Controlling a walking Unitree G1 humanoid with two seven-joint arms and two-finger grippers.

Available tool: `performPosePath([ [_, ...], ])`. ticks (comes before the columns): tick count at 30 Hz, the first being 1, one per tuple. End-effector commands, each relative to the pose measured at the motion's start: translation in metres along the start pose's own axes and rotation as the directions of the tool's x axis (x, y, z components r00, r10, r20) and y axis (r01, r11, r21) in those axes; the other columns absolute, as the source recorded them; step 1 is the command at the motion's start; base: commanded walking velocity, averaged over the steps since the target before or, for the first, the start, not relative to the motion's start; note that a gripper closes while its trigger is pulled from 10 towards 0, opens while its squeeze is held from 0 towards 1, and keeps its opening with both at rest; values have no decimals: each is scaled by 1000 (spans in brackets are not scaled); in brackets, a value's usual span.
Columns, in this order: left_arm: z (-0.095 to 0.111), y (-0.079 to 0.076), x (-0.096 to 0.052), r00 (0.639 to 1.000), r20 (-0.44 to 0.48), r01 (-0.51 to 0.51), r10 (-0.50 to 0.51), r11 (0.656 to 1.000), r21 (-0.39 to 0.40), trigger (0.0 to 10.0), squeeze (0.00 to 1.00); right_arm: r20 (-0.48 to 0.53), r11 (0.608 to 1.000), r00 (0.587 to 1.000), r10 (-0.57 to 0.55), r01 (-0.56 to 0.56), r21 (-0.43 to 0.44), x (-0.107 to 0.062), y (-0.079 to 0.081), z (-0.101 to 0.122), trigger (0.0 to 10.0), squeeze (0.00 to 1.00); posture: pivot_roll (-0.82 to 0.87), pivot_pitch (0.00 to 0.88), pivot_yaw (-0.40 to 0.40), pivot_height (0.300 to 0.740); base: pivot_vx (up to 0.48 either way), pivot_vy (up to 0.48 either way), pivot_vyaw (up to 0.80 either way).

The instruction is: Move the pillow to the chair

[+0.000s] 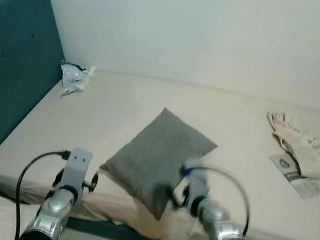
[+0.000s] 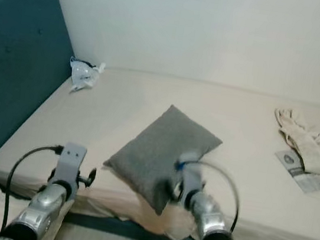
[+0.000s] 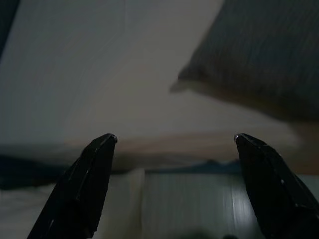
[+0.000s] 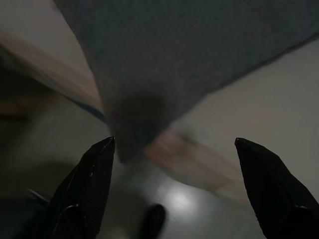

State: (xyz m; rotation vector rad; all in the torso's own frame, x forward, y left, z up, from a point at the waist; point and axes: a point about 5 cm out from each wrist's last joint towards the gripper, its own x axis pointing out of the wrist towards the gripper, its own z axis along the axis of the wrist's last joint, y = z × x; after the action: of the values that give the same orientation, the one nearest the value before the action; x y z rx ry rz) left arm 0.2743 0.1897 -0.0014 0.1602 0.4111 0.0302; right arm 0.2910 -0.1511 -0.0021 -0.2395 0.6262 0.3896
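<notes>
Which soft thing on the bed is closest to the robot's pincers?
The grey pillow, at the bed's near edge between both pincers. The cream cloth and crumpled plastic bag lie farther back.

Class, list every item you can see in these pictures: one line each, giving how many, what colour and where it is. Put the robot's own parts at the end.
pillow: one, grey, lying cornerwise at the bed's near edge, its lowest corner hanging over the edge
bed: one, beige sheet, across the middle of the scene
headboard: one, teal, at the bed's left end
crumpled bag: one, clear with a dark trim, on the bed's far left corner
cloth: one, cream, bunched on the bed's right side
packet: one, grey and white, flat beside the cloth
wall: white, behind the bed
left gripper: one, black fingers open, before the bed edge left of the pillow
right gripper: one, black fingers open, at the pillow's lowest corner
</notes>
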Motion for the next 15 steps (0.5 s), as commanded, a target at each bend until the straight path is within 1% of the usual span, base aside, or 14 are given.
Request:
performPosePath([
  [1,1,2,0,1000,8,-3,3,1000,-6,10000,0,33,999,999,15,-13,-49,1,2,8,10000,0,54,70,9,740,0,0,0],
  [2,1,2,-1,1000,10,-4,4,1000,-10,10000,0,24,998,999,29,-27,-62,1,7,4,10000,0,54,71,7,740,0,0,0],
  [5,-1,1,-1,1000,10,-6,6,1000,-6,10000,0,-13,998,999,30,-30,-52,2,14,-6,10000,0,51,68,0,740,0,0,0],
  [10,-5,-1,-2,1000,-2,-7,7,1000,-25,10000,0,-24,999,1000,-3,2,-45,3,12,-10,10000,0,49,66,-2,740,0,0,0],
  [11,-7,-2,-2,1000,-15,-8,8,999,-34,10000,0,-7,998,1000,-20,19,-56,3,11,-9,10000,0,47,66,0,740,0,0,0],
  [12,-7,-2,-2,1000,-15,-8,8,999,-34,10000,0,-7,998,1000,-20,19,-56,3,11,-9,10000,0,47,66,0,740,0,0,0],
  [13,-8,-2,-3,1000,-16,-8,8,999,-35,10000,0,17,998,1000,-8,9,-69,3,12,-6,10000,0,45,66,1,740,0,0,0],
  [14,-7,-3,-3,1000,-11,-4,4,999,-39,10000,0,42,998,999,5,-3,-63,4,15,-2,10000,0,41,65,4,740,0,0,0],
  [15,-5,-3,-3,1000,0,4,-4,999,-47,10000,0,95,1000,995,8,-5,-29,4,17,5,10000,0,41,65,4,740,0,0,0],
])
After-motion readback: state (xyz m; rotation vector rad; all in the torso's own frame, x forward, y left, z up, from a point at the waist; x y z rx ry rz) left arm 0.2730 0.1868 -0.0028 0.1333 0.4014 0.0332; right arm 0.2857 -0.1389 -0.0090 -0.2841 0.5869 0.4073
